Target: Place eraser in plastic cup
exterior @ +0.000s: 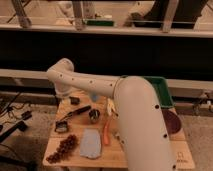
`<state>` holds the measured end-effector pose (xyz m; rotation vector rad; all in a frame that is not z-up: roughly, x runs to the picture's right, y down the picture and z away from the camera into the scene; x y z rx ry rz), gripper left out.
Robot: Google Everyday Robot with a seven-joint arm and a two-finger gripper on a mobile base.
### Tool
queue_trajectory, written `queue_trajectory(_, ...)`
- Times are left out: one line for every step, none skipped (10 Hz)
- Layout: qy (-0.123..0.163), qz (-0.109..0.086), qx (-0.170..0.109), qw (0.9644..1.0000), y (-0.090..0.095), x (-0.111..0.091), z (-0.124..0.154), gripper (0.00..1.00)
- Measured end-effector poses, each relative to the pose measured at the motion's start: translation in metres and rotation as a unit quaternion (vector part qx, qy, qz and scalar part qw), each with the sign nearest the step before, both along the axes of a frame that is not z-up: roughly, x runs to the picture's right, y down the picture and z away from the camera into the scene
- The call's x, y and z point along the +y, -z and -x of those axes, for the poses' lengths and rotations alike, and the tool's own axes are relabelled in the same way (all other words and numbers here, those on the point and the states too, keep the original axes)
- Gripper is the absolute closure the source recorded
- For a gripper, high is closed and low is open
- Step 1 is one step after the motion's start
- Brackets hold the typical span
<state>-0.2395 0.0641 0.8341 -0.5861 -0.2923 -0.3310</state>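
The eraser, a small black block, lies at the back left of the wooden table. My arm rises from the lower right, bends at a white elbow and comes down at the table's back left corner. My gripper hangs there, just left of the eraser and well above the table edge. The blue-grey plastic cup shows only partly behind my forearm, right of the eraser.
A black-handled knife, a dark metal cup, a blue cloth, grapes, an orange carrot-like piece and a banana lie on the table. A green bin stands at the back right. My arm hides part of the table's right half.
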Motion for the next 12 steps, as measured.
queue_trajectory(-0.001, 0.0, 0.001, 1.0, -0.001, 0.0, -0.002, 0.2)
queue_trajectory(-0.001, 0.0, 0.001, 1.0, -0.001, 0.0, -0.002, 0.2)
queue_trajectory(-0.001, 0.0, 0.001, 1.0, 0.0, 0.0, -0.001, 0.2)
queue_trajectory(0.0, 0.0, 0.001, 1.0, 0.0, 0.0, -0.002, 0.2)
queue_trajectory(0.002, -0.003, 0.003, 1.0, 0.001, 0.001, -0.002, 0.2)
queue_trajectory(0.006, -0.008, 0.007, 0.9999, -0.002, 0.003, -0.004, 0.2)
queue_trajectory(0.01, -0.014, 0.011, 0.9998, -0.006, 0.003, -0.002, 0.2)
queue_trajectory(0.012, -0.019, 0.013, 0.9997, -0.013, 0.0, 0.002, 0.2)
queue_trajectory(0.016, -0.023, 0.012, 0.9995, -0.02, -0.003, 0.007, 0.2)
queue_trajectory(0.02, -0.026, 0.01, 0.9994, -0.026, -0.006, 0.014, 0.2)
queue_trajectory(0.025, -0.028, 0.006, 0.9993, -0.032, -0.009, 0.024, 0.2)
queue_trajectory(0.029, -0.028, 0.004, 0.9992, -0.036, -0.011, 0.03, 0.2)
